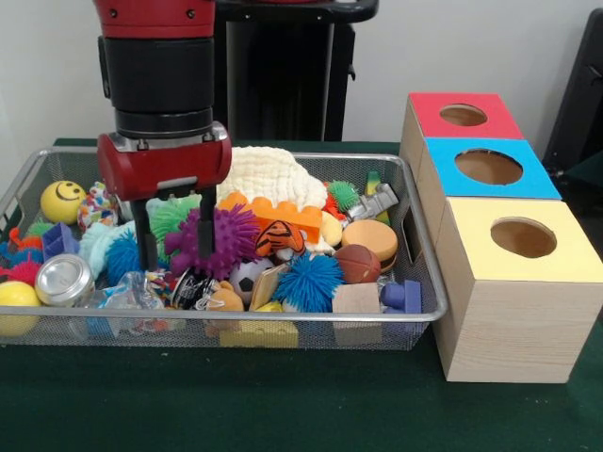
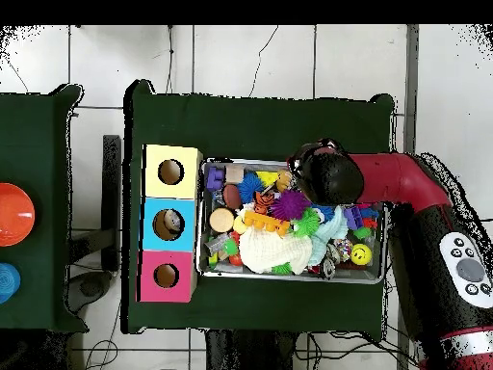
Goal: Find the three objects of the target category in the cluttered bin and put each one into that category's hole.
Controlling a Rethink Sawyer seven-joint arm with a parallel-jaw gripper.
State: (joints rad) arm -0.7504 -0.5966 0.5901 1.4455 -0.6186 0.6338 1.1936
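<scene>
My gripper [image 1: 176, 256] hangs above the wire bin [image 1: 421, 247], left of its middle, and it is open. Its two black fingers [image 1: 147, 247] point down toward the clutter. The finger nearer the boxes stands just in front of a purple spiky ball [image 1: 226, 237]. A green spiky toy [image 1: 170, 215] sits behind the gap, and nothing is clamped between the fingers. To the right of the bin stand three boxes with round holes: red [image 1: 463, 115], blue [image 1: 488, 167] and yellow [image 1: 523, 237]. In the overhead view the arm's wrist [image 2: 327, 176] hides the gripper.
The bin is packed: a white cloth [image 1: 268, 174], orange brick [image 1: 283, 218], tiger toy [image 1: 280, 238], blue spiky ball [image 1: 308, 281], burger toy [image 1: 370, 240], basketball [image 1: 358, 265], silver can [image 1: 63, 280] and smiley ball [image 1: 62, 201]. From above, something pale lies in the blue box's hole [image 2: 168, 224].
</scene>
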